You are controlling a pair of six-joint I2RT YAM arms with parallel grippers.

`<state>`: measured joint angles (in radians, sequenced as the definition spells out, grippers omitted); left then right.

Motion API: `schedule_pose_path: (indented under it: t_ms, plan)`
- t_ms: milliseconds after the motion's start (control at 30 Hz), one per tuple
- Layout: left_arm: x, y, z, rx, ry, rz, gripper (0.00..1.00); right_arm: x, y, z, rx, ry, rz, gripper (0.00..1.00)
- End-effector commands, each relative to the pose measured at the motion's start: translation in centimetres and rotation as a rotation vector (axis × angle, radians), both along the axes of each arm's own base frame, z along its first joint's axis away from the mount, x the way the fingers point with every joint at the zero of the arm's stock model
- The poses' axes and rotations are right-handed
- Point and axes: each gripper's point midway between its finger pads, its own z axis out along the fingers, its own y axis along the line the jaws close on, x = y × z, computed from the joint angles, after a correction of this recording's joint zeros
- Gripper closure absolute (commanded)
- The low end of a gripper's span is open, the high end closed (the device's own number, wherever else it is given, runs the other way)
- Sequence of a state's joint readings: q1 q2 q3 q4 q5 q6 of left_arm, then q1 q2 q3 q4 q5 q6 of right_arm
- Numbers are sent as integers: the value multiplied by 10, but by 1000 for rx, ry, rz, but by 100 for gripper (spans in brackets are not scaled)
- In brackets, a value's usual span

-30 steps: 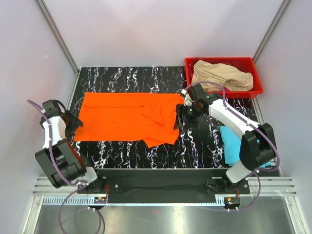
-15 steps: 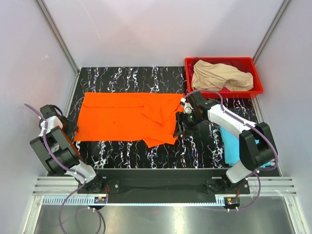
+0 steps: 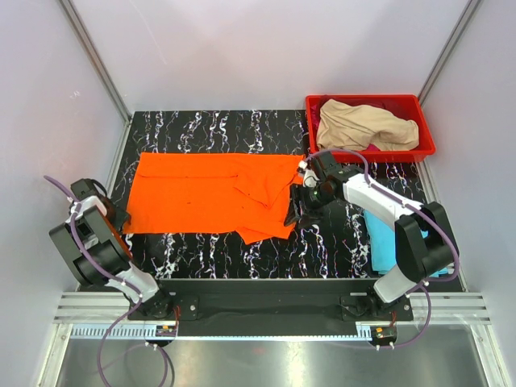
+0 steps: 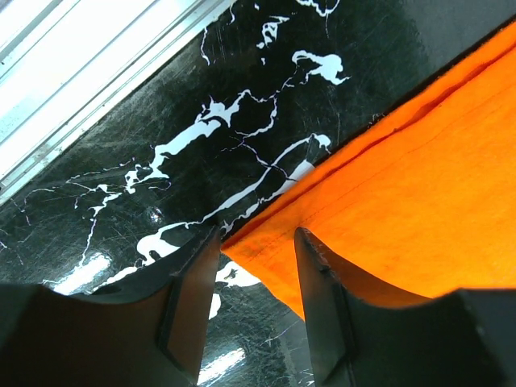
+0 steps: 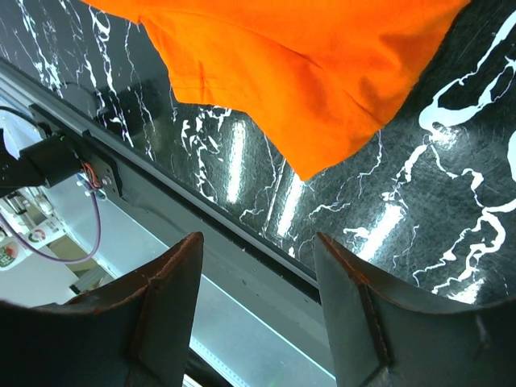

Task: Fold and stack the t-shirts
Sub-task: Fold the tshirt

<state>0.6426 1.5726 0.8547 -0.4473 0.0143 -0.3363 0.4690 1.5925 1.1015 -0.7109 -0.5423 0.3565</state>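
Two left fingers (image 4: 190, 310) flank the orange t-shirt (image 4: 419, 201) corner, parted.

Bright orange t-shirt (image 3: 201, 193), beige shirt (image 3: 363, 125), red bin (image 3: 403, 155), light blue shirt (image 3: 380, 242), black white-veined table (image 3: 201, 129)

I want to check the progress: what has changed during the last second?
The left gripper drew back toward its base and came down at the near left corner of the orange t-shirt, jaws open astride it. The right gripper slid slightly nearer along the shirt's right edge, open. Nothing was gripped. The shirt itself and the red bin stayed put.
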Motion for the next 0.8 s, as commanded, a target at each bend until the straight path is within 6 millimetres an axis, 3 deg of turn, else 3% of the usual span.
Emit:
schedule_pose_path:
  t_ms: [0, 133, 400, 600, 767]
  plan:
    - [-9, 5, -15, 18, 43, 11, 51, -4, 0, -12, 9, 37, -33, 36]
    - [-24, 3, -6, 51, 50, 39, 41, -12, -3, -24, 2, 58, -53, 36]
    - [-26, 1, 4, 60, 17, 69, 52, -15, -6, -30, -4, 65, -74, 36]
    - [-20, 5, -16, 30, 36, 76, 54, -17, -6, -34, -4, 75, -68, 36]
    - [-10, 11, -19, 26, 35, 71, 59, -22, -7, -45, -12, 102, -63, 36]
